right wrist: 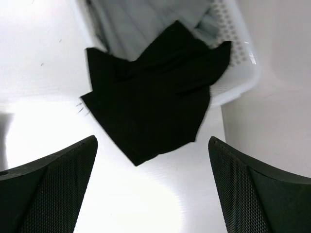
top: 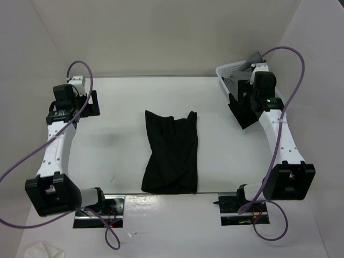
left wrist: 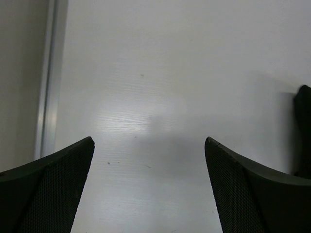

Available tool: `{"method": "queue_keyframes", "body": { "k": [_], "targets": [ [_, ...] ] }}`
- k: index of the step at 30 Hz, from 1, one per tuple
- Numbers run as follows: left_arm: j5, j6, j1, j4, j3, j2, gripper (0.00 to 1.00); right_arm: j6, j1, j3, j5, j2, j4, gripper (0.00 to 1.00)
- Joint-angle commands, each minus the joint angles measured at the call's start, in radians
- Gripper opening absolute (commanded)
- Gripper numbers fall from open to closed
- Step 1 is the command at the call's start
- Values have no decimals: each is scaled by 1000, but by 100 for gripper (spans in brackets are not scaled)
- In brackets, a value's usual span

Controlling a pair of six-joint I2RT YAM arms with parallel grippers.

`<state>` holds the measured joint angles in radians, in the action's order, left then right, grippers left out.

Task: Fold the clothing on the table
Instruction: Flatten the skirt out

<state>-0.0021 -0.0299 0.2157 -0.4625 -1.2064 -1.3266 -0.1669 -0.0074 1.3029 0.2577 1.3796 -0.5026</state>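
Note:
The clothing, a black top, lies in a long upright strip in the middle of the table, its wider end toward the near edge. My left gripper hovers at the far left, well away from the clothing. In the left wrist view the left gripper is open over bare table. A black edge shows at that view's right border; I cannot tell what it is. My right gripper is at the far right, open over the table with nothing between its fingers.
A white mesh basket stands at the back right corner with grey cloth in it. A plain black garment spills from it onto the table just ahead of the right gripper. White walls enclose the table. Purple cables loop beside both arms.

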Motion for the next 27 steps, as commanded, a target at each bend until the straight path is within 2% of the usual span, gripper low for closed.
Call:
{"method": "queue_keyframes", "body": {
  "k": [1,5,6,10,13,15,18,20,21,23,24,27],
  "targets": [
    [228,-10,-10,137,61,87,100,61,-60,-1,-28,-60,-16,98],
    [358,-59,-10,78,36,-29,100,-8,-85,-56,-142,-112,-4,98],
    [388,-50,20,78,53,-29,100,-8,-85,-83,-179,-132,15,98],
    [285,-41,31,24,42,-29,100,-10,-85,-139,-288,-137,64,98],
    [284,-13,31,-74,10,-49,100,29,-85,-129,-420,-64,73,98],
    [321,46,44,-108,-2,-63,100,88,-85,-116,-457,-19,73,96],
    [349,90,53,-128,-2,-88,100,149,-50,-103,-517,47,95,98],
    [378,101,42,-104,8,-88,100,119,24,-85,-375,88,78,98],
    [378,82,25,-76,17,-88,100,97,134,-74,-266,105,62,98],
    [367,59,-39,-51,45,-97,100,69,236,-38,-37,184,-9,98],
    [338,41,-64,-26,56,-109,100,38,272,-18,-35,214,-46,98],
    [294,-25,-153,54,126,-123,100,27,273,50,-55,303,-155,98]
  ]
}}
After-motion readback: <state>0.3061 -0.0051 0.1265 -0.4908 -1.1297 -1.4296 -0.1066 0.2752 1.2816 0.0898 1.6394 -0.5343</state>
